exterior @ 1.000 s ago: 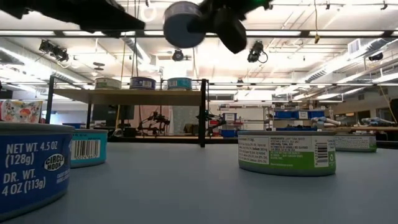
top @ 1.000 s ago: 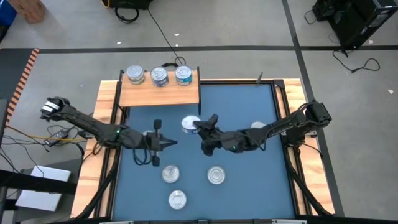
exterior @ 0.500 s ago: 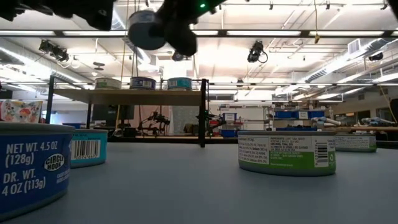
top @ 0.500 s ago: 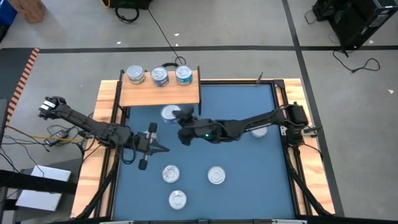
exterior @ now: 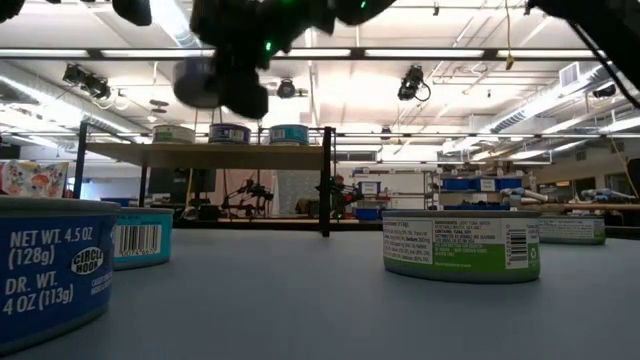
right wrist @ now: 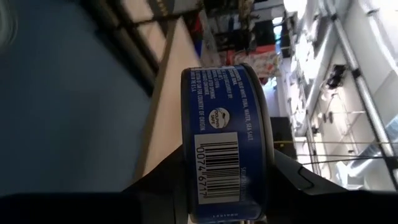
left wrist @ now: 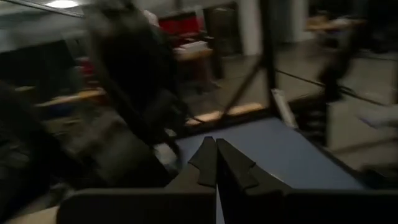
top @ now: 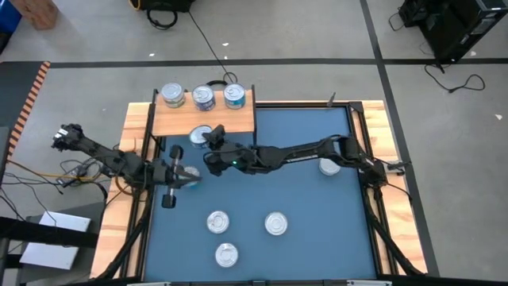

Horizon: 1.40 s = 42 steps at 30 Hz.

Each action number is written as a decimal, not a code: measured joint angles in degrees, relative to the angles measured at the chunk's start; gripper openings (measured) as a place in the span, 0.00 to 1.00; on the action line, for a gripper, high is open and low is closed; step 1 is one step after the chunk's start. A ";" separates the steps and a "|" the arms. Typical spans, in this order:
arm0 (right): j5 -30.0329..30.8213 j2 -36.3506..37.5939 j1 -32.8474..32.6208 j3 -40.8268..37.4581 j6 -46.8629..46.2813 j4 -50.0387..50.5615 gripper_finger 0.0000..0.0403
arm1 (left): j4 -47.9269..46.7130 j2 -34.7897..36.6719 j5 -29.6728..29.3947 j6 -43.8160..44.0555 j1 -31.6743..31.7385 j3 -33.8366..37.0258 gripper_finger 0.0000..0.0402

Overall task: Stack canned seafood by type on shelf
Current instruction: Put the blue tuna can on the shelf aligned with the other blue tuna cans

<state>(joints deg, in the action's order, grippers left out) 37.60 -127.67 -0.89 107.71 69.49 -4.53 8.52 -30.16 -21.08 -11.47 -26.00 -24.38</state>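
Just in front of the shelf [top: 203, 115], over the back left part of the blue surface [top: 317, 222], the right tool [top: 208, 138] is carrying a blue-labelled can [top: 202, 135], clamped by its sides between the 2 fingers — the right wrist view shows the barcode and label [right wrist: 225, 149] squarely in the grip. On the shelf 3 cans [top: 203, 97] already stand in a row, filling its width, so this one probably has to go in front of a matching can. That is where things could go wrong: if it arrives too low, its rim or the fingers may strike the shelf's front edge or knock one of the standing cans off the back. Set down too near the front edge, it could tip off once let go. Choosing the wrong column would mix types, and the labels on the shelf are too small to read from above. The left tool [top: 176, 171], fingers pressed together and empty, hangs close by near the shelf's left leg — the 2 arms are near enough that a wide swing could bring them into contact. One can on the table is right below the left tool's fingers; the other 4 sit well clear.
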 joint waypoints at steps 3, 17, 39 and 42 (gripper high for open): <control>0.01 -1.91 1.24 1.05 0.14 0.02 0.36 | -1.58 2.99 -6.50 -0.30 0.00 -0.04 0.01; -4.42 -2.65 5.93 1.10 -5.97 0.87 0.36 | -7.39 8.51 -26.27 -2.11 0.09 -0.02 0.01; -8.77 -2.63 9.33 1.08 -11.08 1.56 0.36 | -9.84 8.49 -26.27 -2.00 0.09 -0.02 0.00; -9.03 -2.61 9.77 1.08 -12.81 1.37 0.40 | -9.96 8.49 -26.04 -1.96 0.09 -0.02 0.00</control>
<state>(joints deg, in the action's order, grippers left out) 28.58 -130.28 8.88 108.79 56.69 -3.16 -1.45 -21.67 -47.12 -13.43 -25.91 -24.40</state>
